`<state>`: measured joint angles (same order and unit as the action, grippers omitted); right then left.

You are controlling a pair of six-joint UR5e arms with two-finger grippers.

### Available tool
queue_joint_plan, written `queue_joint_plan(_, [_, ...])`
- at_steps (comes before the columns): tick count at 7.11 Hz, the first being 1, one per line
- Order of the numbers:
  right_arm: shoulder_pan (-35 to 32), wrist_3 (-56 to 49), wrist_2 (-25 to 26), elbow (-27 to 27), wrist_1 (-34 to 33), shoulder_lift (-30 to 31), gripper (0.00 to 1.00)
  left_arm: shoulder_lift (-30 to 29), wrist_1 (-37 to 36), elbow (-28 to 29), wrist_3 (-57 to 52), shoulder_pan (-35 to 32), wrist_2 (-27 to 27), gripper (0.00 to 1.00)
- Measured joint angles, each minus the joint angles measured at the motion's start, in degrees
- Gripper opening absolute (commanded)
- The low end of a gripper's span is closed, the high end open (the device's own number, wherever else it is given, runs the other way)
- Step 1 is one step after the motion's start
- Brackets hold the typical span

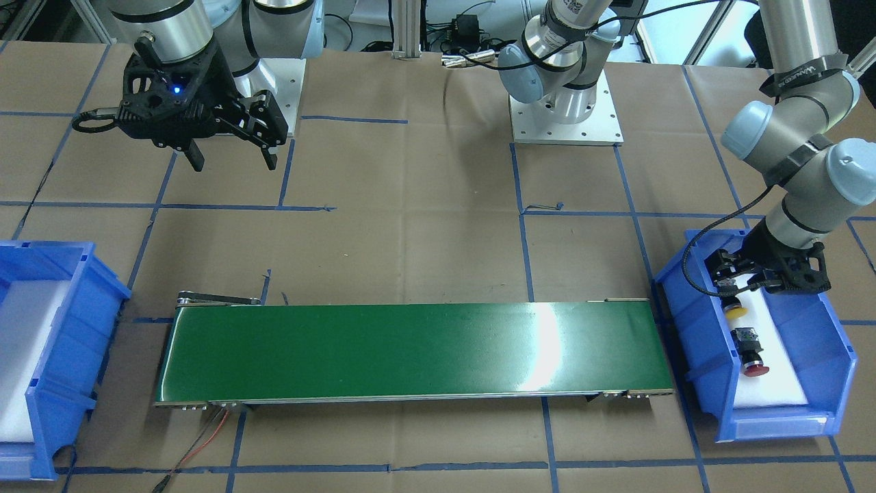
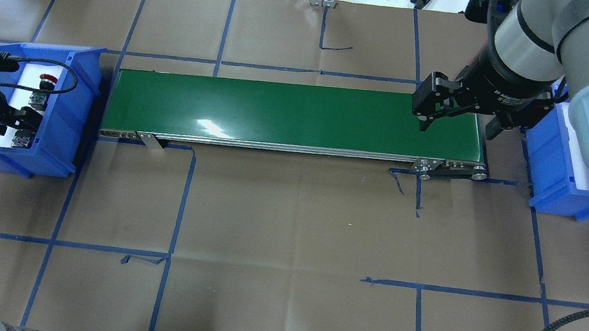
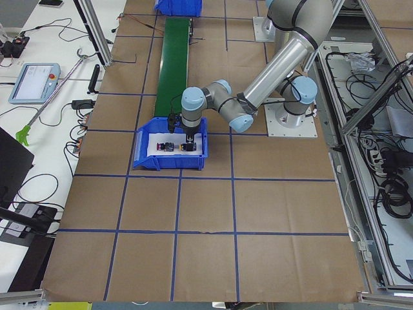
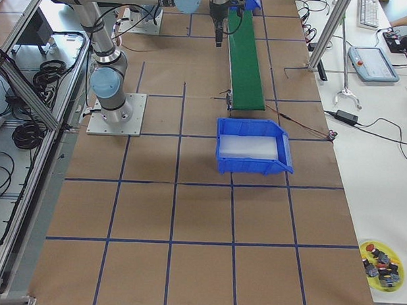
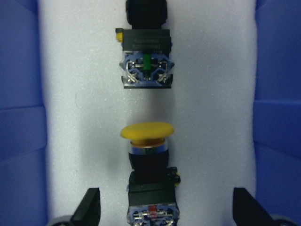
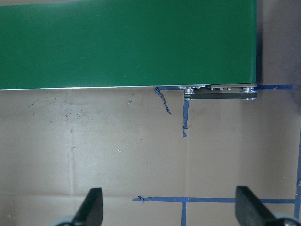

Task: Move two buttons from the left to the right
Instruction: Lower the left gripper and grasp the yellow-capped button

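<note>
- Hovering left end effector (image 5: 167, 207), fingers spread wide, over yellow-capped button (image 5: 148, 169).
- Sharing white foam (image 5: 80, 117) inside left blue bin (image 1: 691, 329) with red-capped button (image 1: 751, 350), both lying sideways, apart, black-grey blocky bodies.
- Hanging right end effector (image 2: 457, 125), likewise spread, beside end of green conveyor (image 2: 279, 113), near right blue bin (image 2: 556, 175) on taped worktop (image 2: 292, 218).

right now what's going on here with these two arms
The left gripper is down in the blue bin on the robot's left, open, with a finger on either side of the yellow-capped push button. The red-capped push button lies next to it on the white foam, so neither is moved yet. The right gripper hangs open and empty near the other end of the green conveyor belt. The second blue bin holds no buttons.
</note>
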<state>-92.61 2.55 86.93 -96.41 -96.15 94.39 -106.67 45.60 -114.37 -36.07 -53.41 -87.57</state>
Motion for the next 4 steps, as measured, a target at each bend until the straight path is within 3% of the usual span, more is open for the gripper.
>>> queue_joint_plan(3, [0.04,0.00,-0.16,0.00,0.00,0.01,1.00,-1.51,-2.04,-0.25,-0.04,0.06,-0.20,0.96])
queue_joint_plan(4, [0.03,0.00,-0.28,0.00,0.00,0.01,1.00,-1.63,-2.19,-0.23,-0.04,0.06,-0.22,0.75])
